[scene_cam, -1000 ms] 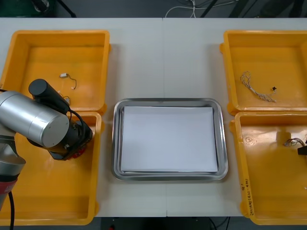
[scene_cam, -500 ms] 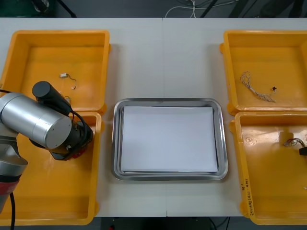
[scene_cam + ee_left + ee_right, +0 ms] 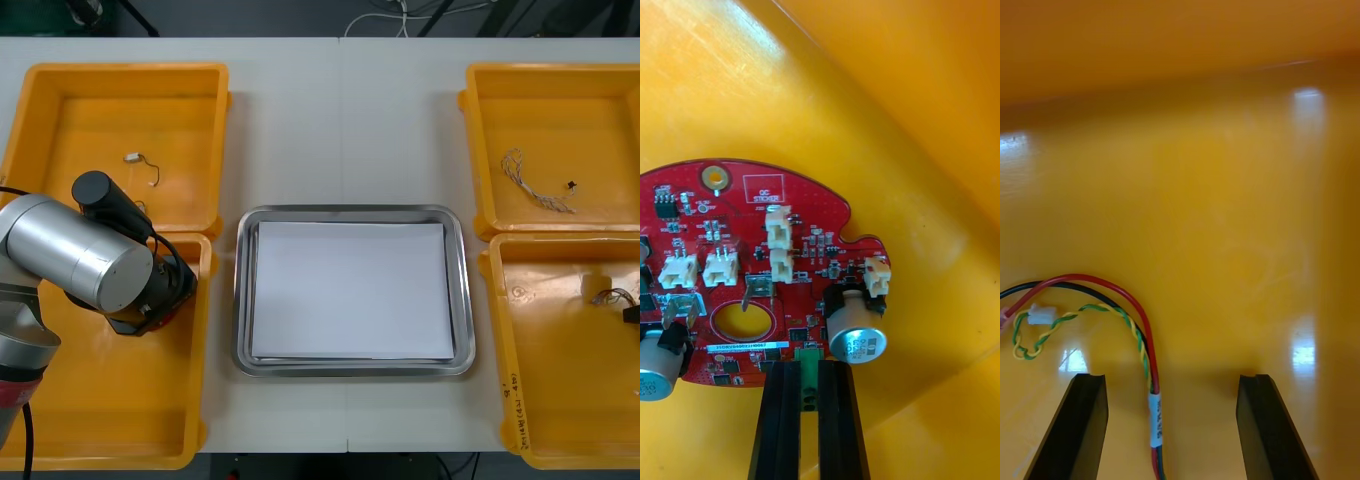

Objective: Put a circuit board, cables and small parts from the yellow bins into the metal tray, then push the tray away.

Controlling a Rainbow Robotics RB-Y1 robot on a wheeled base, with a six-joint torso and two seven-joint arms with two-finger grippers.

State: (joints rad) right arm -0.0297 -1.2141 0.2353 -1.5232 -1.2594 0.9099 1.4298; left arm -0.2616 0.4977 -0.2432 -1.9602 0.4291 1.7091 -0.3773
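From where I stood, the left gripper [image 3: 809, 379] was down in the near left yellow bin [image 3: 60, 400]. Its fingers were pinched narrowly on a green part at the rim of the round red circuit board [image 3: 752, 255], which spread away beyond the fingertips. I could not tell whether the board was clear of the bin's floor. The metal tray [image 3: 240, 300] lay just over that bin's inner wall, toward the table's middle, its white inside bare and roomy. The right gripper [image 3: 1172, 382] hung spread in the near right yellow bin [image 3: 560, 400], with a red and yellow cable [image 3: 1154, 416] ungripped between its fingers.
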